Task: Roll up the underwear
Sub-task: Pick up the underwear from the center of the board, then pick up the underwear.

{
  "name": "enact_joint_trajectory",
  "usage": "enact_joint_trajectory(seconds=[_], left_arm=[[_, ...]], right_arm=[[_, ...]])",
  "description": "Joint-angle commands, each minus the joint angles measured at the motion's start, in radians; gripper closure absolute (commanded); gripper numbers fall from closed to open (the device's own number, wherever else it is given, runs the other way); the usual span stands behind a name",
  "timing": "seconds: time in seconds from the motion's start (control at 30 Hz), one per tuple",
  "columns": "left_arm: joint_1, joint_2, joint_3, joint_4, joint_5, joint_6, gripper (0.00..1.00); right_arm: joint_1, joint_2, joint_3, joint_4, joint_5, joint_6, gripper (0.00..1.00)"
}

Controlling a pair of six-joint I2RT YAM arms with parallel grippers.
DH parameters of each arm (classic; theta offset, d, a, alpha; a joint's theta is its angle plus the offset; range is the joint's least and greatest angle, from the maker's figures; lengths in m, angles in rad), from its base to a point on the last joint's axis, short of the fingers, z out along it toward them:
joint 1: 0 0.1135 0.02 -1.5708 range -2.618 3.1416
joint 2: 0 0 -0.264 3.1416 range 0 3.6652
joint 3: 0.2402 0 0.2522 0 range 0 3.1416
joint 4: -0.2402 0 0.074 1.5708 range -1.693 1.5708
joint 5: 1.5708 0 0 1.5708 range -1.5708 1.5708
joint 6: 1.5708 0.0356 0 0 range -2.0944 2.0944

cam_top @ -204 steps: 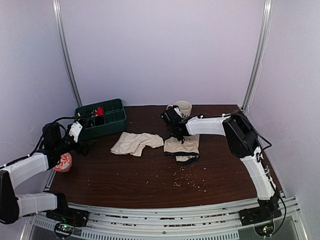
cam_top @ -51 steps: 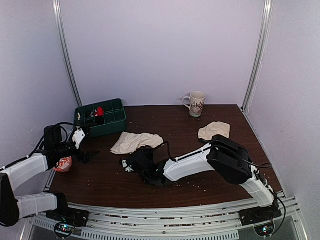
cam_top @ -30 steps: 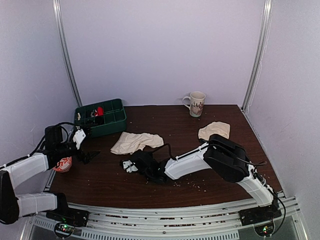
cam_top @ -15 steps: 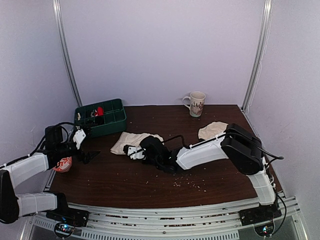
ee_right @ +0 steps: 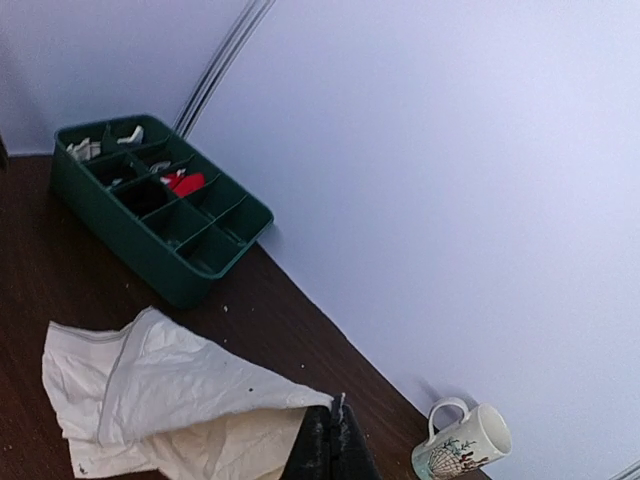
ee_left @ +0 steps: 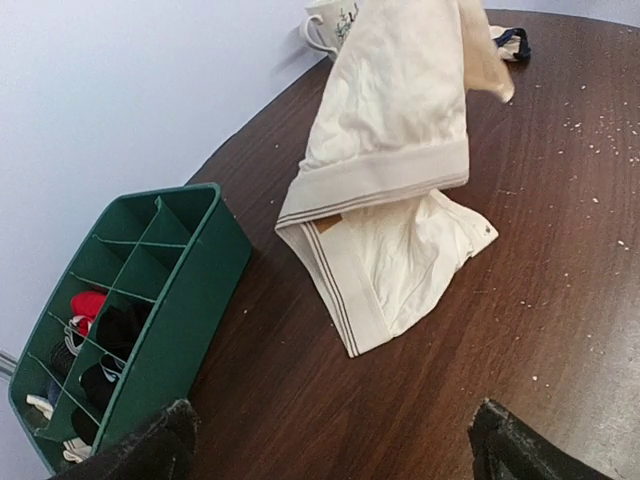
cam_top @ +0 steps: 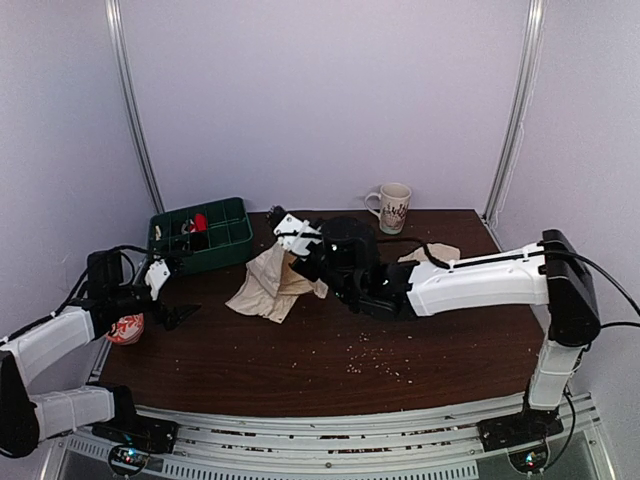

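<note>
right wrist: underwear (ee_right: pixel 170 385) corner inside closed right pincer (ee_right: pixel 329 424)

walls (cam_top: pixel 320 100): plain pale lilac | corners: two slim metal uprights (cam_top: pixel 137 120) | bench (cam_top: pixel 250 350): dark brown wood, speckled with crumbs | light: soft, even

Two cream underwear pieces (cam_top: pixel 265 285), one mug (cam_top: pixel 393 207), one green divided tray (cam_top: pixel 215 258) — and two arms (cam_top: pixel 480 280).
</note>
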Motion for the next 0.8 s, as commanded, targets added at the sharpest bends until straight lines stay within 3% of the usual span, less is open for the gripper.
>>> enact_joint_trajectory(seconds=[0.0,0.27,0.47,0.63,0.77], left_arm=[[-0.001,-0.073,0.078,-0.069,0.121,0.054,0.02],[-0.064,-0.131,0.204,-0.045,0.211,0.018,0.02],[-0.315,-0.053,0.251,0.042,0.013,-0.005,0.02],[-0.511,0.106,0.342,0.037,-0.156,-0.016,0.02],[-0.61,0.21,0.386,0.003,-0.154,-0.032,0.02]], right_arm=[[0.008,-0.109,0.001,-0.034,0.055,0.128,1.0],[0.066,-0.2,0.001,-0.164,0.211,0.177,1.0],[0.083,-0.308,-0.036,-0.294,0.199,0.328,1.0],[0.082,-0.329,-0.054,-0.338,0.246,0.409,1.0],[0.083,-0.346,-0.096,-0.33,0.293,0.446,1.0]])
